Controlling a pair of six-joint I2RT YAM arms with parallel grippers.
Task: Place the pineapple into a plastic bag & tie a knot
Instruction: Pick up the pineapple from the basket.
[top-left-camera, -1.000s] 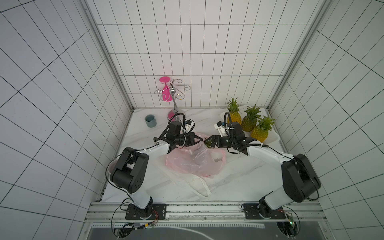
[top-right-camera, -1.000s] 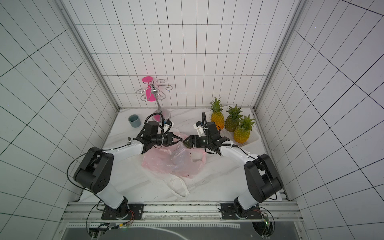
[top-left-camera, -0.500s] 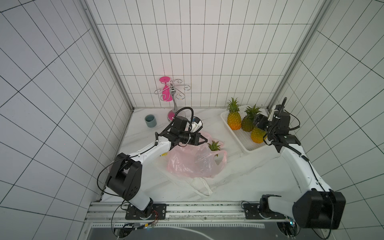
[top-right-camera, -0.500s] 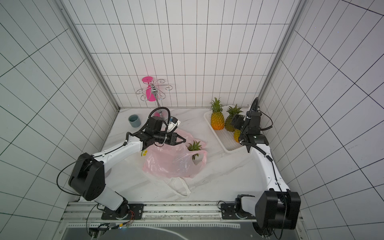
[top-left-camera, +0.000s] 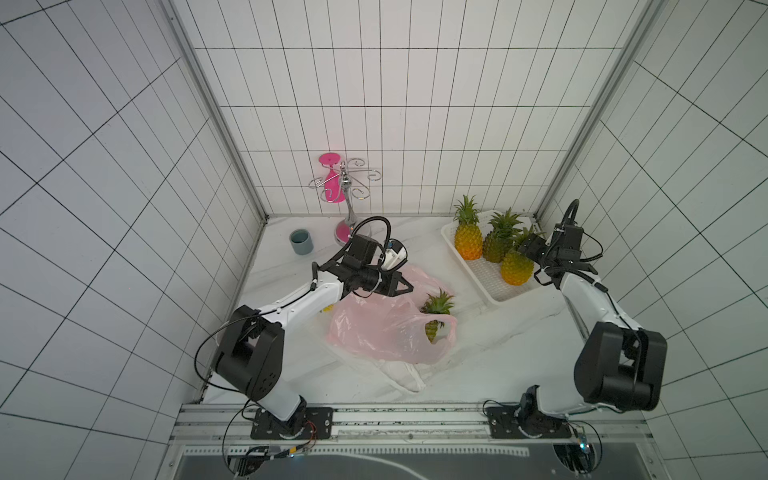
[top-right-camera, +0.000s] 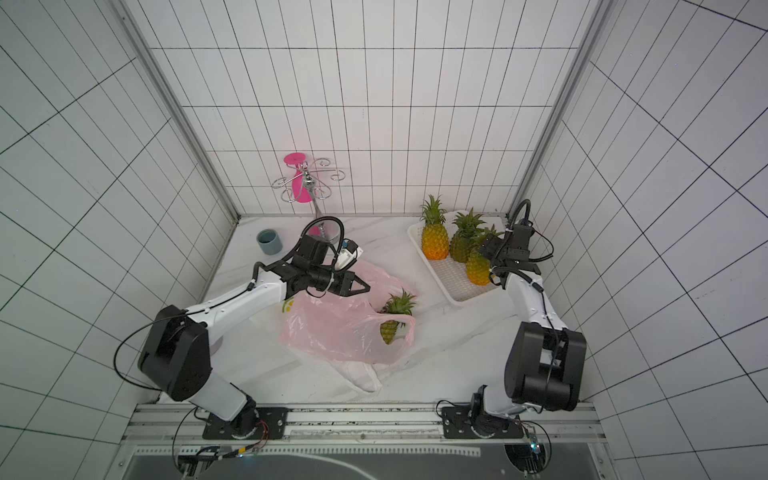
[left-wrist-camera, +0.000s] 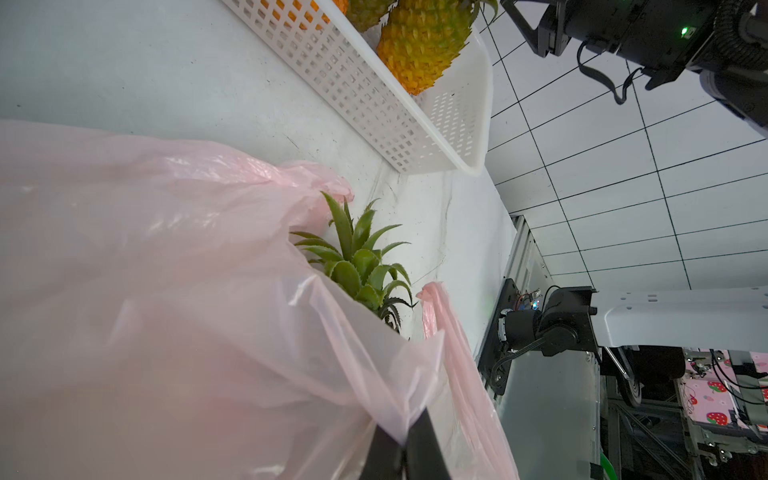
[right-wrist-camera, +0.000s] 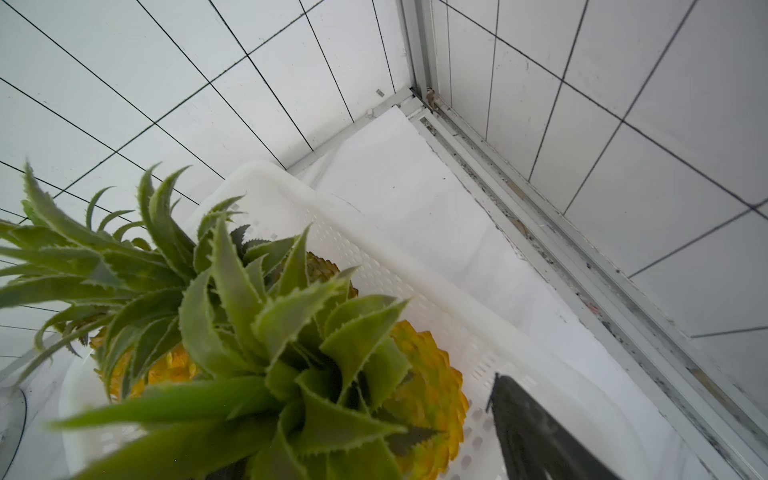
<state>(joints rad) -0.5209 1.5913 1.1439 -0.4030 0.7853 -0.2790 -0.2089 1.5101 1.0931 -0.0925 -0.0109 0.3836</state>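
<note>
On the tabletop (top-left-camera: 498, 357), left to right:

1. Cup (top-left-camera: 301, 242): grey, upright, back left. Idle.
2. Rack (top-left-camera: 345, 195): chrome, with one pink glass hanging from it. Idle.
3. Left gripper (top-left-camera: 405, 286): clamped on the bag's rim and holding it raised. The wrist view shows pink film pinched between the fingertips (left-wrist-camera: 422, 446).
4. Bag (top-left-camera: 374, 332): pink, thin and slumped, its mouth facing the basket. A white bag (top-left-camera: 405, 376) lies flat under its near edge.
5. Pineapple (top-left-camera: 437, 303): body inside the film, crown poking out of the mouth. A second ago the right gripper was at this mouth beside the left one, and it has since gone. Placing looks all but done (crown still uncovered).
6. Basket (top-left-camera: 492, 286): white, perforated, back right. Three spares (top-left-camera: 468, 243) stand in it.
7. Right gripper (top-left-camera: 527, 247): now just above the front spare's crown. Its jaws look spread and empty (only one finger shows in its wrist view).

Another pineapple probably comes next. The knot needs the right arm back at the free handle (top-left-camera: 451, 330).
</note>
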